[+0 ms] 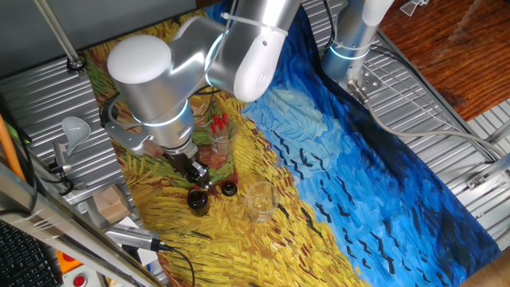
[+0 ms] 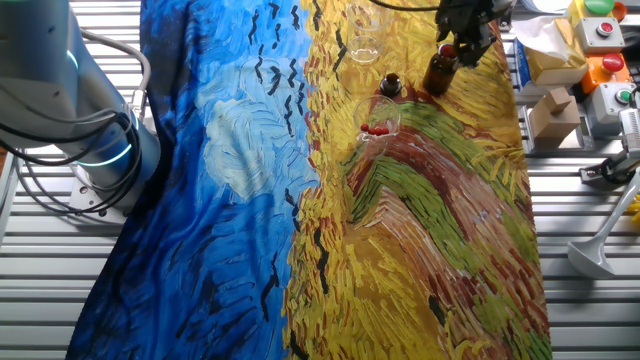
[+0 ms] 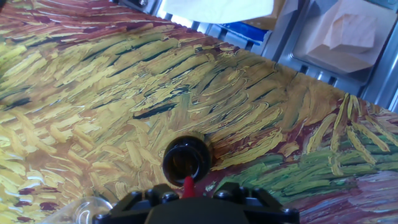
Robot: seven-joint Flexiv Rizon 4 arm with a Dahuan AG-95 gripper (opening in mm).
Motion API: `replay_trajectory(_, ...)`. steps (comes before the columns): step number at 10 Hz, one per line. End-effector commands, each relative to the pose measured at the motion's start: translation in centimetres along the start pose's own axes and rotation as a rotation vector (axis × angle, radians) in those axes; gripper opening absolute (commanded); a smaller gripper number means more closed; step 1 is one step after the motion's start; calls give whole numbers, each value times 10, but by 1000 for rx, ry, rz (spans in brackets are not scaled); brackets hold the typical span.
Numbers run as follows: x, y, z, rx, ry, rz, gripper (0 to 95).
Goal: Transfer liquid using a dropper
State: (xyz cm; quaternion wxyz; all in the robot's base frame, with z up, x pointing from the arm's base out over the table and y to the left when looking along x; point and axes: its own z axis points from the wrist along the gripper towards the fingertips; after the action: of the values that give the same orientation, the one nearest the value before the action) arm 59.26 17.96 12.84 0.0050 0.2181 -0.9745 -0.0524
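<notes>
Pinching the dropper (image 3: 188, 185) by its soft red bulb, the claw (image 3: 189, 200) hangs over the brown bottle (image 3: 186, 159) (12 o'clock); glass tube seems fragile, so squeeze gently.

arm's bent low over the table, gripper (image 1: 197, 173) pointing straight down, fingers (image 3: 249, 198) look pinched together, hard to tell though

Looks like a robotics lab bench: ribbed aluminium table (image 2: 560, 250) under a painting-print cloth (image 2: 250, 200). Beside the cloth, red, green and orange push buttons (image 2: 600, 30), a keyboard (image 1: 28, 259) and loose cables (image 1: 414, 131). On the cloth, glass beakers (image 1: 260, 201) and a brown bottle (image 2: 440, 70).
</notes>
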Motion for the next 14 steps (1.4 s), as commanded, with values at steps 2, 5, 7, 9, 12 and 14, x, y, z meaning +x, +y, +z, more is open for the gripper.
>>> replay_trajectory(2,-1,0,5,0,-1,12,380)
replay_trajectory(5,-3,4,10,5,1,26,380)
replay_trajectory(7,-3,3,13,5,0,24,380)
replay_trajectory(9,-4,3,15,6,0,25,380)
replay_trajectory(12,-4,3,16,8,2,25,190)
replay_trajectory(14,-4,3,16,9,3,25,190)
